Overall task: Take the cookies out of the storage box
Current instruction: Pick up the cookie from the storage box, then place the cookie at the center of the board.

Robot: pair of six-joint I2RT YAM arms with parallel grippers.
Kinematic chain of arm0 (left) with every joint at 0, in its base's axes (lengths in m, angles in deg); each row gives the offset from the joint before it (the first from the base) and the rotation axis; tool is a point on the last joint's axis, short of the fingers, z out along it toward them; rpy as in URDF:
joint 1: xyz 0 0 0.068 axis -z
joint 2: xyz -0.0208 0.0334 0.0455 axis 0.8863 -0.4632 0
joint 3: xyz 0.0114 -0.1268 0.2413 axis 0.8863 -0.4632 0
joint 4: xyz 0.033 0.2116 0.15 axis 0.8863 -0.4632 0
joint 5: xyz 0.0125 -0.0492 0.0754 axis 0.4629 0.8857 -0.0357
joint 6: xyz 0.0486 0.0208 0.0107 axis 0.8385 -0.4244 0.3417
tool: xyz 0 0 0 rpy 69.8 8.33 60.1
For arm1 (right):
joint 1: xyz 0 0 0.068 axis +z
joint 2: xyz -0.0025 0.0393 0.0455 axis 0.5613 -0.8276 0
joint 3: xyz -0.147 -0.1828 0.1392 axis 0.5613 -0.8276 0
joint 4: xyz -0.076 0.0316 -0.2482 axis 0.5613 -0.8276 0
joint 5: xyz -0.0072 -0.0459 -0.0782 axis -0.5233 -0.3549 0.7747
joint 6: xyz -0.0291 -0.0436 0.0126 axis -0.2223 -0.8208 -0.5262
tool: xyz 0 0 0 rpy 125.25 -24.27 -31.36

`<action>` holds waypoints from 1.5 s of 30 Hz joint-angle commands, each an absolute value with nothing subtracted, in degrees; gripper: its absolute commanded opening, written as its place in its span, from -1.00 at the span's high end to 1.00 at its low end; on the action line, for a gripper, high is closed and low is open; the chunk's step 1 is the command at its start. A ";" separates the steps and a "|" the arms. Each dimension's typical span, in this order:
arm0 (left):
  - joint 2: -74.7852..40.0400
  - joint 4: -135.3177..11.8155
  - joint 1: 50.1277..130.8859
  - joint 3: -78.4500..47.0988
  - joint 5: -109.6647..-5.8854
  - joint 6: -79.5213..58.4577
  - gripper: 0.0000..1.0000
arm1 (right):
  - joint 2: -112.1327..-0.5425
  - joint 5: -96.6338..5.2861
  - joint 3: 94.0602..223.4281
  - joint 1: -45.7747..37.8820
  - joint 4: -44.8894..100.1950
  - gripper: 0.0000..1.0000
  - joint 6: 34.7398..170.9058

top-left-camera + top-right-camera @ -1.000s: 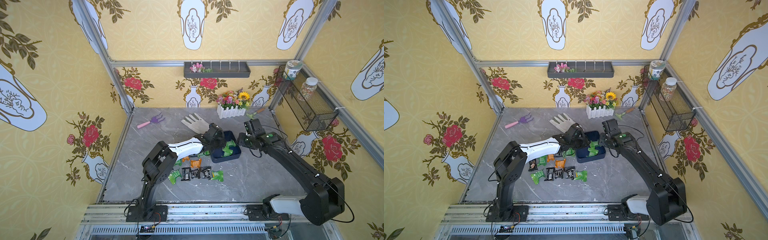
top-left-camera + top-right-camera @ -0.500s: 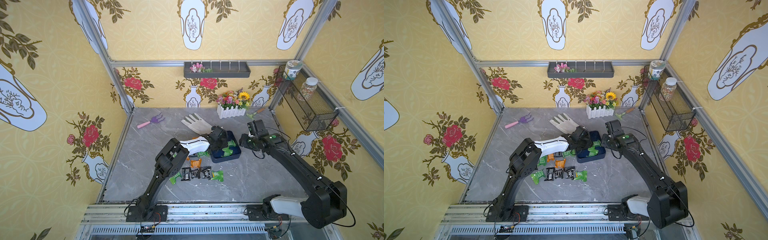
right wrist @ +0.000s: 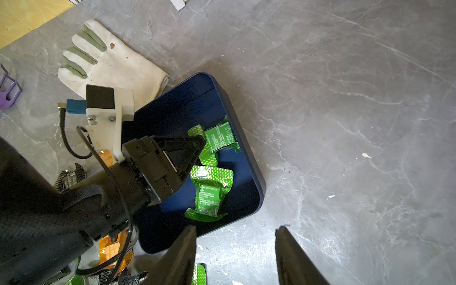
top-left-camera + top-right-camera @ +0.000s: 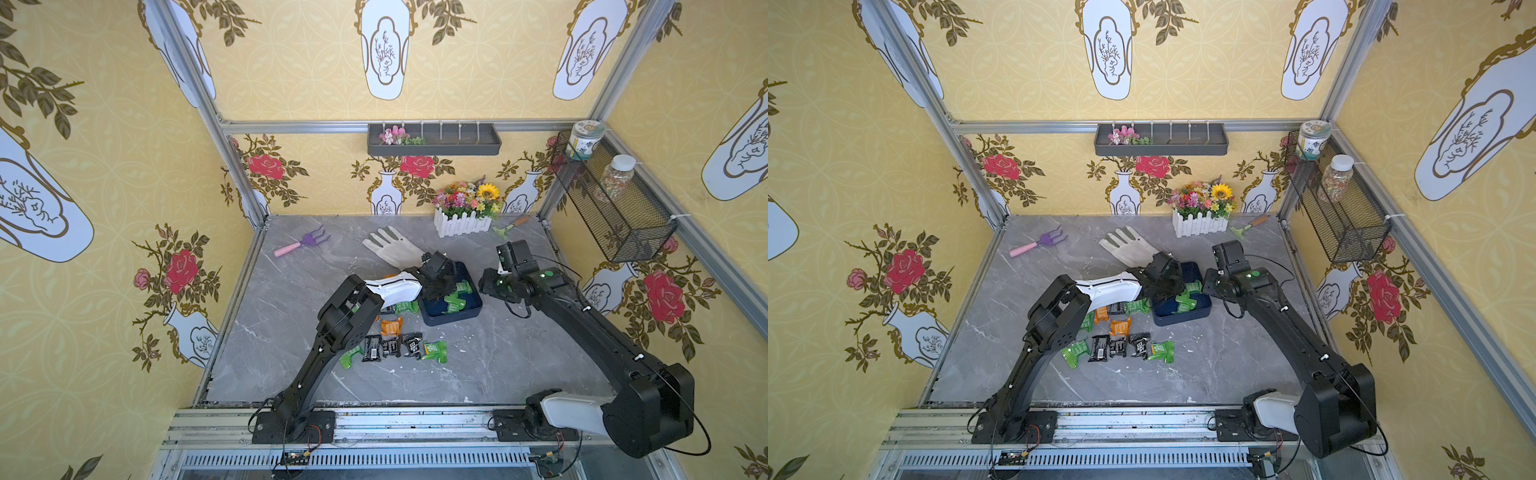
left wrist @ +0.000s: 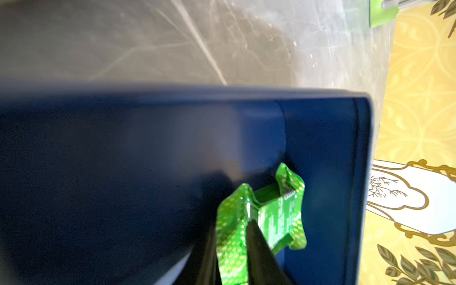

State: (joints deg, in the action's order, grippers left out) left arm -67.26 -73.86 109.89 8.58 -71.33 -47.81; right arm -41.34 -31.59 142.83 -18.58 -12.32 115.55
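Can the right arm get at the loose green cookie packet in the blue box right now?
Probably yes: the loose green packet lies uncovered in the storage box, near the open right gripper just outside the rim. The left gripper, pinching the neighbouring packet, leaves tight clearance.

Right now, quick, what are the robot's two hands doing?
Left gripper: closed on a green cookie packet in the storage box.
Right gripper: open, holding nothing.

Grey marbled tabletop [image 4: 498,365]. Far left: purple-pink rake [image 4: 302,243]. Far centre: white glove [image 4: 392,249]. Far right: picket planter [image 4: 462,226], green trowel [image 4: 509,225]. Centre: navy storage box [image 4: 453,318]. Near-left of it: scattered cookies [image 4: 434,351].
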 commanded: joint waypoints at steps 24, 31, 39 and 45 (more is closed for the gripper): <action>-46.21 -65.11 109.87 -5.58 -75.93 -42.90 1.00 | -35.84 -36.73 141.53 -19.49 -9.97 -0.13 117.63; -32.31 -62.95 109.00 -21.12 -78.92 -47.16 1.00 | -37.80 -40.20 141.30 -18.90 -8.95 -0.12 117.64; -14.90 -62.83 103.30 -40.18 -82.63 -54.62 1.00 | -42.23 -39.40 141.33 -12.19 -5.75 -0.12 119.45; -4.68 -63.91 94.77 -48.53 -82.50 -54.51 1.00 | -46.73 -38.93 142.40 -7.43 -3.51 -0.11 120.54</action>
State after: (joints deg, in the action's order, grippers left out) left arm -7.39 -64.41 97.17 -46.67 -81.82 -54.00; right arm -45.62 -39.63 141.69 -8.65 -6.27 119.68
